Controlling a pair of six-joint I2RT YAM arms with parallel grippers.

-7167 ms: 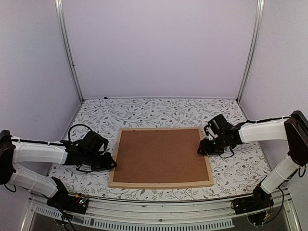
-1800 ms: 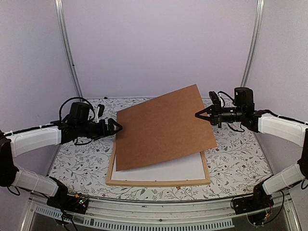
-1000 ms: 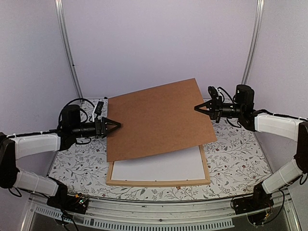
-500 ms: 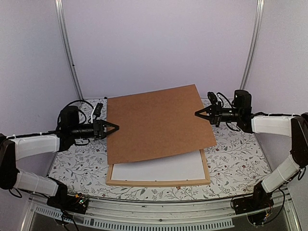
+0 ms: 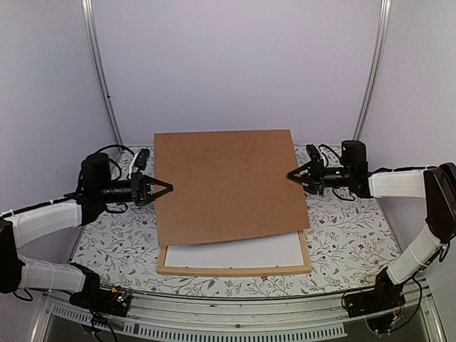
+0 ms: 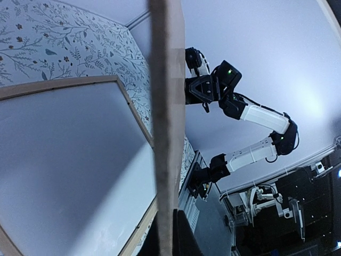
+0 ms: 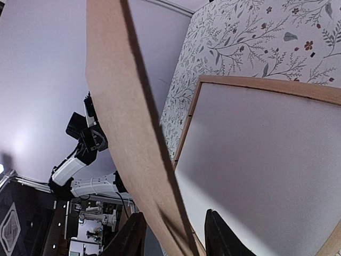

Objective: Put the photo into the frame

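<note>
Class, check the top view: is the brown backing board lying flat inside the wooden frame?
No, the backing board hangs tilted above the frame, its left edge in the left gripper.

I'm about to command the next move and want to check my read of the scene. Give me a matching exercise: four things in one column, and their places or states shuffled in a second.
Things:
1. brown backing board
2. wooden frame
3. left gripper
4. right gripper

States:
A. jaws apart around the board's right edge
B. lying flat on the table, white panel showing inside
C. up in the air, above the frame
D. shut on the board's left edge

Pairs: 1-C, 2-B, 3-D, 4-A
</note>
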